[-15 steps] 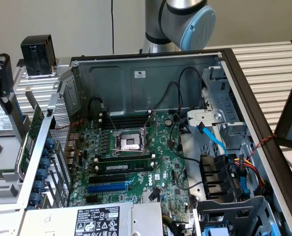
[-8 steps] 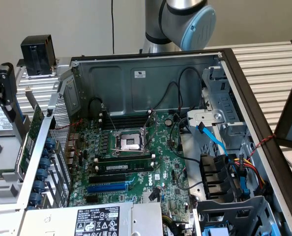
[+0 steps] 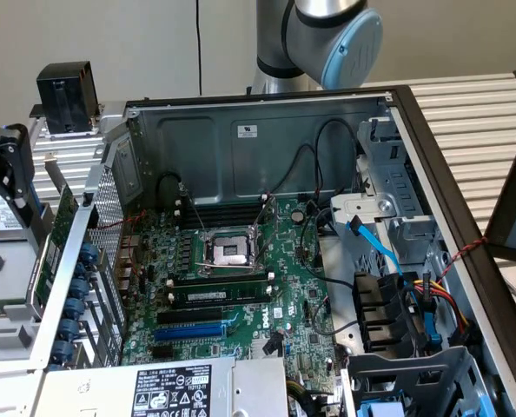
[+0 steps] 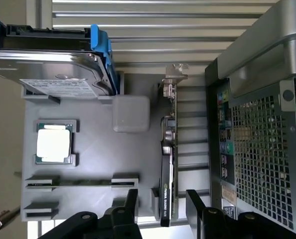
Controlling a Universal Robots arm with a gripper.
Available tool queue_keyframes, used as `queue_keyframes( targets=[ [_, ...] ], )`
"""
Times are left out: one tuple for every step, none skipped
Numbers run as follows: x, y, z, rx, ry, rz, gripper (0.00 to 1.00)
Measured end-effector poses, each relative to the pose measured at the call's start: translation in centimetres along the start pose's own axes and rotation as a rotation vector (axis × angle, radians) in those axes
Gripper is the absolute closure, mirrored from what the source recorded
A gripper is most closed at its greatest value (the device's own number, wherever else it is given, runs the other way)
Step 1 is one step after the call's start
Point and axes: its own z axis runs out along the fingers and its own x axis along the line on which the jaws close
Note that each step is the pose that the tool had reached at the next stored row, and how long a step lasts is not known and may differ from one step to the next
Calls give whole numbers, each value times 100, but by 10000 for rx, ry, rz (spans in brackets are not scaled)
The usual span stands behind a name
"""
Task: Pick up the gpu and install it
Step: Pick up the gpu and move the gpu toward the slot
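**gpu (image 4: 167, 149) parked in tray slot, gripper (image 4: 163, 211) released astride it**

Wrist view: grey parts tray (image 4: 95, 149) on the slatted counter (image 4: 163, 30). On the tray:
- hard drive (image 4: 53, 69) in a blue caddy
- bare CPU (image 4: 53, 143) in its pocket
- RAM stick (image 4: 83, 182) lying in its clips
- blank grey block (image 4: 131, 113)

The gpu stands on edge in the tray slot nearest the PC case (image 4: 267, 149). Its metal bracket is at the end away from the gripper, and the black shroud edge faces the camera. The fingers (image 4: 131, 206) are spread, one each side of the card. There's a visible gap on both sides, so no contact. The case's perforated rear panel sits just beside the gpu.

Exterior view: the tray is outside the case at 9 o'clock. The case is open, with the motherboard (image 3: 241, 287) flat inside at centre and the CPU socket (image 3: 232, 252) mid-board.
- blue PCIe slot (image 3: 191, 331), 7 o'clock from the socket, unoccupied, so the gpu is not yet installed
- PSU (image 3: 171, 387) at 6 o'clock
- blue SATA cable (image 3: 375, 248) by the drive bays at 3 o'clock
- robot arm joint (image 3: 336, 35) at 12 o'clock behind the case
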Motion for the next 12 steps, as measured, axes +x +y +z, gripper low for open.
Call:
queue_keyframes(
  targets=[
    [-2, -4, 4, -45, -33, 1, 49],
    [-3, -8, 11, -94, -46, 5, 49],
    [-3, -11, 24, -129, -51, 12, 49],
    [-2, -19, 41, -136, -52, 18, 49],
    [0, -24, 57, -136, -54, 18, 49],
    [3, -27, 76, -137, -63, 19, 49],
    [4, -31, 94, -138, -77, 17, 49],
    [5, -36, 110, -140, -97, 14, 49],
    [6, -39, 124, -140, -114, 15, 49],
    [7, -43, 138, -143, -132, 19, 49],
    [8, -50, 152, -147, -148, 23, 49],
    [9, -56, 169, -149, -163, 29, 49]
  ],
)
